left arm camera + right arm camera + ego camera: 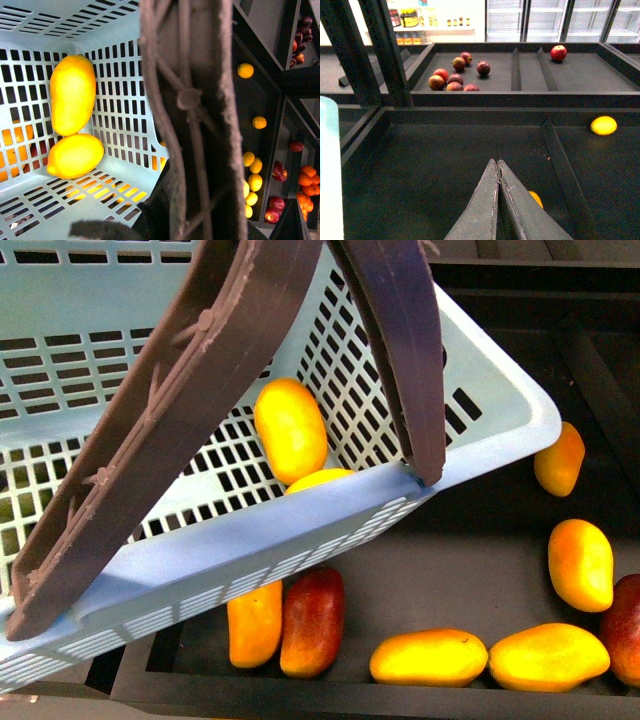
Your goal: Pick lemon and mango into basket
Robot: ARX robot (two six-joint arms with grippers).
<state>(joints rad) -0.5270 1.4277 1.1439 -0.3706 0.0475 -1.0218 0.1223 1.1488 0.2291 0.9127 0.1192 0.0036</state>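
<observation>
- The dark produce shelf (470,570) holds loose yellow and red fruit below and beside the basket; we judge none of it is needed.
- The basket (300,525) hangs tilted over the shelf, its brown handles (150,430) swung up together.
- The left gripper (155,215) is closed on the basket handles, holding the basket up.
- The right gripper (496,165) hovers over a nearly empty bin, fingers pressed together and holding nothing.
- The mango (290,430) lies on the basket floor back from the near wall.
- The lemon (318,480) lies touching it, half hidden by the rim.
- We judge both picks done; what remains calls only for keeping the basket steady and the right arm clear.
</observation>
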